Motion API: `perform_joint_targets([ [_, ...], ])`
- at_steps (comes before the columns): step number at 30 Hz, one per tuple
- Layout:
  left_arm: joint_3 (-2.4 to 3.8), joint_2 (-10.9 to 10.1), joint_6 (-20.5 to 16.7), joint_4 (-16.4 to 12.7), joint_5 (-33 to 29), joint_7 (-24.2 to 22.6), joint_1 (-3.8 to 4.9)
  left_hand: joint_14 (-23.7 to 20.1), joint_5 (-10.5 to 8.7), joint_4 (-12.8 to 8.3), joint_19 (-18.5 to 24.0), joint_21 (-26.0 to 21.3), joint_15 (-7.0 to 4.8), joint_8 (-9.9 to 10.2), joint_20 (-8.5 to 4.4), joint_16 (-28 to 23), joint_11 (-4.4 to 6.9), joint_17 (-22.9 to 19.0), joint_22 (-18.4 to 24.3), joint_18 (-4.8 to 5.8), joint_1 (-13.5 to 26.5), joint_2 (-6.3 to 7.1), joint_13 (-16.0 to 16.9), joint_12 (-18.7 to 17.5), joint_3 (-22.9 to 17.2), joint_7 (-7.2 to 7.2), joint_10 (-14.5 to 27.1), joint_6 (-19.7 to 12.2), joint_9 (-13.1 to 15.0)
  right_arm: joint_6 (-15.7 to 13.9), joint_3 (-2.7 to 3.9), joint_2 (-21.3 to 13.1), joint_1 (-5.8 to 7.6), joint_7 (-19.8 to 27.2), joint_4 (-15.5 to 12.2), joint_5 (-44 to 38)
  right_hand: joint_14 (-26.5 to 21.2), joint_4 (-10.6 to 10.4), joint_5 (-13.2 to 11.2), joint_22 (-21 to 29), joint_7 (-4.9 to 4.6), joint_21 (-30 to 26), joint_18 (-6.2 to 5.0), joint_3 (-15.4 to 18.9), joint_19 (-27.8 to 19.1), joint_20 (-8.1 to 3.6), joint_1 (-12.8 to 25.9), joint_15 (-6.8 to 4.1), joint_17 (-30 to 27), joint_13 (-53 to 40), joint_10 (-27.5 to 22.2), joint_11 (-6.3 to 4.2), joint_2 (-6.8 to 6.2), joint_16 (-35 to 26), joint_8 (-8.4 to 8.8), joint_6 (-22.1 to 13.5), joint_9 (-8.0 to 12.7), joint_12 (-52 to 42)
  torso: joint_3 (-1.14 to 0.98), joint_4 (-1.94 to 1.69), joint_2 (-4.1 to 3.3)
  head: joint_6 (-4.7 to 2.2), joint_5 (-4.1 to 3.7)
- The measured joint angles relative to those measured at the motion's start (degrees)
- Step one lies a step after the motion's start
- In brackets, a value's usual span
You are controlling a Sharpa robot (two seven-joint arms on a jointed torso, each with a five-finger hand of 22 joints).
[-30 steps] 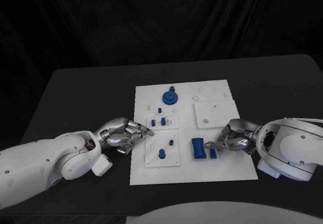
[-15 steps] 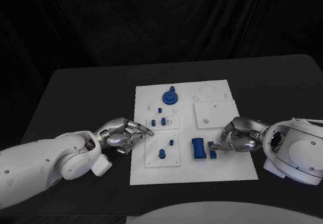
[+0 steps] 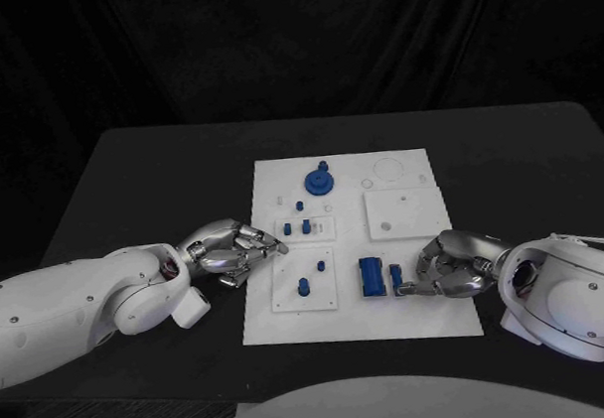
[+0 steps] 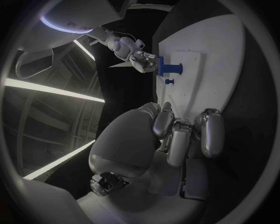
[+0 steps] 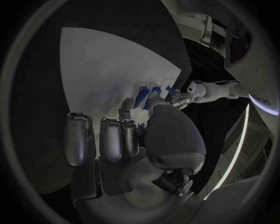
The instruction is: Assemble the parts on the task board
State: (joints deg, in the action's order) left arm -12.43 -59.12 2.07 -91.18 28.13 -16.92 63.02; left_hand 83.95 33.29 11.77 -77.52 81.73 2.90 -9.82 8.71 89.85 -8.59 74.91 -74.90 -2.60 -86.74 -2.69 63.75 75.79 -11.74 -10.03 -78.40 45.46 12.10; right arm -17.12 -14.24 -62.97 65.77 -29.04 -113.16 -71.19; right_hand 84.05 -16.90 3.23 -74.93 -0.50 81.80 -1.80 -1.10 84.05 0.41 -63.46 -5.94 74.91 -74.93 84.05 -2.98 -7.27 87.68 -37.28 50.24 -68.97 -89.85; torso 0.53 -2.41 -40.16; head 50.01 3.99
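A matte black table (image 3: 156, 183) stands before a black curtain backdrop (image 3: 301, 40), and a white rectangular task board (image 3: 358, 313) lies at the table's middle.

Nearest in the head view, the silver right hand (image 3: 451, 266) rests on the board's near right part, its fingertips against a small upright blue peg (image 3: 396, 280) just beside a wider blue block part (image 3: 372, 276). Whether it actually pinches the peg cannot be told from here. The silver left hand (image 3: 231, 251) sits at the board's left edge with fingers curled inward and nothing visible in them. A small blue pin (image 3: 304, 288) stands in a raised white tile between the two hands.

The left wrist view shows what the head view hides: the left hand's fingers (image 4: 175, 140) lie bent side by side over the board's edge, gripping nothing, while across the board the right hand (image 4: 140, 58) touches the small blue peg (image 4: 169, 68). The right wrist view shows the right hand's fingers (image 5: 111, 140) folded close together over the white surface, the blue pieces (image 5: 146, 95) just past its thumb, partly hidden by it.

Farther back stand two short blue pegs (image 3: 298, 228), a tiny blue stud (image 3: 299, 205), and farthest a round blue knob part (image 3: 319, 179). A plain white square tile (image 3: 403, 211) lies right of them.
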Motion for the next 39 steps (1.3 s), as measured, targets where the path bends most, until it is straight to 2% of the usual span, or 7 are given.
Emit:
perform_joint_targets([
  [7, 0.00, -0.02, 0.00, 0.06, 0.00, 0.03, 0.00, 0.00, 0.00, -0.24, 0.19, -0.34, 0.01, 0.00, 0.19, 0.00, -0.03, 0.00, 0.00, 0.00, 0.00, 0.00, 0.00, 0.00, -0.24, 0.00, 0.45, 0.00, 0.05, 0.10, 0.00, -0.05, -0.17, 0.17, -0.04, -0.52, -0.17, 0.00, 0.00, 0.00, 0.20, 0.00, -0.01, 0.31, 0.00, 0.00, -0.09, -0.17, 0.00, 0.00, 0.00, 0.00, -0.51, 0.00, -0.38, -0.20, -0.43, 0.00, -0.01, 0.00, -0.04, 0.00, -0.03],
  [19, 0.00, 0.07, 0.00, 0.19, 0.00, 0.07, -0.01, -0.09, 0.00, -0.24, 0.19, -0.34, 0.11, 0.00, 0.19, 0.00, -0.03, 0.00, 0.00, 0.00, 0.00, 0.00, 0.00, 0.00, -0.24, 0.00, 0.46, 0.00, 0.04, 0.32, 0.00, 0.06, -0.25, 0.15, 0.20, -0.83, 0.03, 0.01, 0.00, 0.01, 0.20, 0.00, -0.01, 0.30, -0.17, -0.16, -0.12, -0.37, 0.00, 0.01, -0.03, -0.02, -0.48, 0.00, -1.29, -0.20, -1.10, 0.00, -0.01, -0.02, -0.02, 0.00, -0.02],
  [21, 0.00, 0.08, 0.00, 0.20, 0.00, 0.08, -0.01, -0.09, 0.00, -0.24, 0.19, -0.34, 0.11, 0.00, 0.19, 0.00, -0.03, 0.00, 0.00, 0.00, 0.00, 0.00, 0.00, 0.00, -0.24, 0.00, 0.46, 0.00, 0.04, 0.39, 0.00, 0.13, -0.25, 0.12, 0.28, -0.88, 0.03, 0.32, 0.00, 0.01, 0.20, 0.00, -0.01, -0.01, -0.21, -0.20, -0.68, -0.37, 0.00, 0.01, -0.21, -0.20, 0.09, 0.00, -1.58, -0.20, -1.33, 0.00, -0.01, -0.02, -0.02, 0.00, -0.02],
  [28, 0.00, 0.15, 0.01, 0.23, 0.00, 0.12, -0.01, -0.09, 0.00, -0.23, 0.19, -0.34, 0.12, 0.00, 0.19, 0.00, -0.03, 0.00, 0.00, 0.00, 0.00, 0.00, 0.00, 0.00, -0.24, 0.00, 0.46, 0.00, 0.04, 0.47, 0.00, 0.58, -0.29, -0.08, 0.46, -1.33, 0.03, 0.46, 0.00, 0.02, 0.24, 0.00, 0.00, -0.68, 0.00, -0.40, -3.06, -0.37, 0.00, 0.01, 0.00, -0.41, 0.50, 0.00, -2.11, -0.58, -1.95, 0.00, -0.01, -0.04, -0.03, 0.00, -0.03],
  [31, 0.00, 0.17, 0.02, 0.23, 0.00, 0.14, -0.01, -0.08, 0.00, -0.23, 0.19, -0.34, 0.12, 0.00, 0.19, 0.00, -0.03, 0.00, 0.00, 0.00, 0.00, 0.00, 0.00, 0.00, -0.24, 0.00, 0.46, 0.00, 0.03, 0.31, 0.00, 0.69, -0.33, -0.22, 0.48, -1.67, 0.03, 0.63, 0.33, 0.02, 0.20, 0.00, -0.01, -0.97, 0.00, -0.40, -3.77, -0.37, 0.00, 0.01, 0.00, -0.41, 1.19, 0.00, -2.54, -0.62, -2.25, 0.00, -0.01, -0.04, -0.03, 0.00, -0.06],
  [39, 0.00, 0.23, 0.05, 0.30, 0.00, 0.16, -0.01, 0.00, 0.00, -0.23, 0.19, -0.34, 0.20, 0.00, 0.19, 0.00, -0.03, 0.00, 0.00, 0.00, 0.00, 0.00, 0.00, 0.00, -0.23, 0.00, 0.46, 0.00, 0.03, -0.33, -0.01, 1.00, -0.38, -0.63, 0.53, -2.38, -0.12, 0.86, 0.50, 0.02, 0.40, 0.00, -0.01, -1.20, 0.00, -0.41, -4.70, -0.52, 0.00, 0.02, 0.00, -0.41, 1.51, 0.00, -2.99, -0.82, -2.70, 0.00, -0.01, -0.04, -0.03, 0.00, -0.09],
])
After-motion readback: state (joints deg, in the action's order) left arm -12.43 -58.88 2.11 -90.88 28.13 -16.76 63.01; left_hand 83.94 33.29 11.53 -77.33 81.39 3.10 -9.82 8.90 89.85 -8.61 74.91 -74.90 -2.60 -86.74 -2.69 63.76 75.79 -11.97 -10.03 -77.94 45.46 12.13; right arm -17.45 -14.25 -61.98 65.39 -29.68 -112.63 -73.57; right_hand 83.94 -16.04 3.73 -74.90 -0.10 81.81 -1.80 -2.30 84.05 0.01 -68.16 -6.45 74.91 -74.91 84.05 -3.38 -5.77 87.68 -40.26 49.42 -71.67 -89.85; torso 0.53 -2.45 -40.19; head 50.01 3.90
